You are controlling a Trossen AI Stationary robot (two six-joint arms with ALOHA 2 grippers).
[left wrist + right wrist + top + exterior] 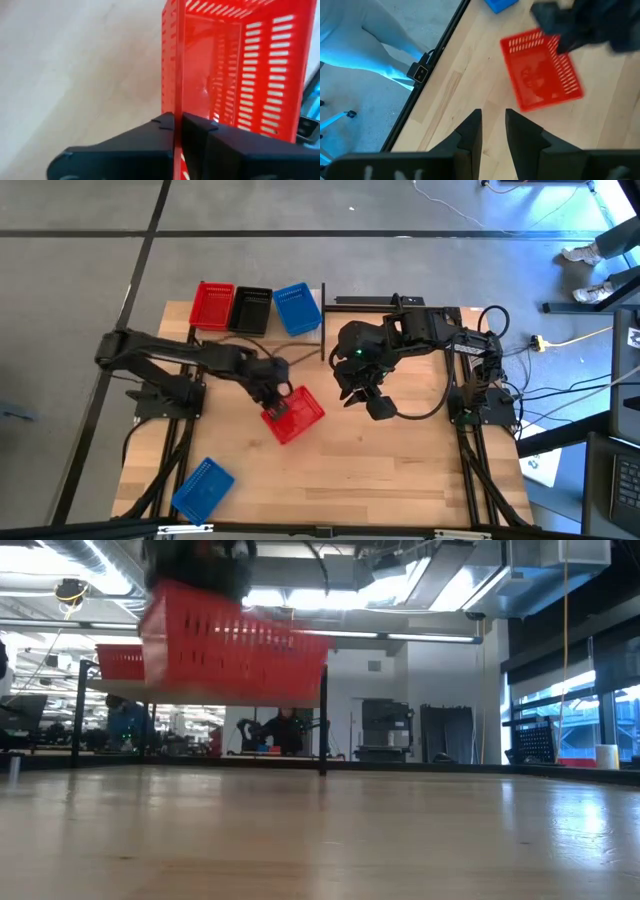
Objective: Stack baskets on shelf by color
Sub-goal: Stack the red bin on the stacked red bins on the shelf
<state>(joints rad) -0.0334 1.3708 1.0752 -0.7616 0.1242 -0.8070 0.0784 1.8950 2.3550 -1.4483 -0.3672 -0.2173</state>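
Left tool (272,392) clamped on red basket (295,415) rim, lifting it off tabletop (400,470) in front of the shelf (325,315), likely to stack; right tool (493,125) waits nearby, fingers apart.

Open tabletop (400,470) lies ahead of the shelf (200,332), whose surface three baskets (253,309) fill.
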